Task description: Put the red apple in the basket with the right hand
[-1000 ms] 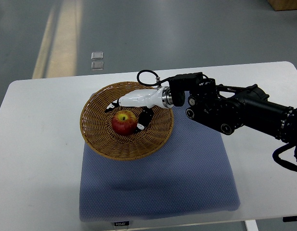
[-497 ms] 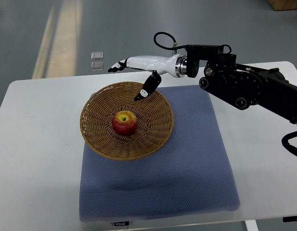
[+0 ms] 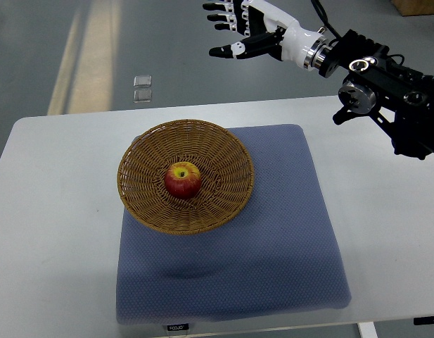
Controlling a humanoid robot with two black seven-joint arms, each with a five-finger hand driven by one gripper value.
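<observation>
The right hand [image 3: 246, 28] hangs high at the far edge of the view, fingers [image 3: 218, 18] spread wide and holding nothing, its dark arm entering from the right. Well below and nearer than the hand, the red apple [image 3: 182, 179] sits in the middle of the wicker basket [image 3: 143, 189]. The basket rests on the far left corner of a blue mat [image 3: 273, 246], which lies on the white surface [image 3: 55, 232].
</observation>
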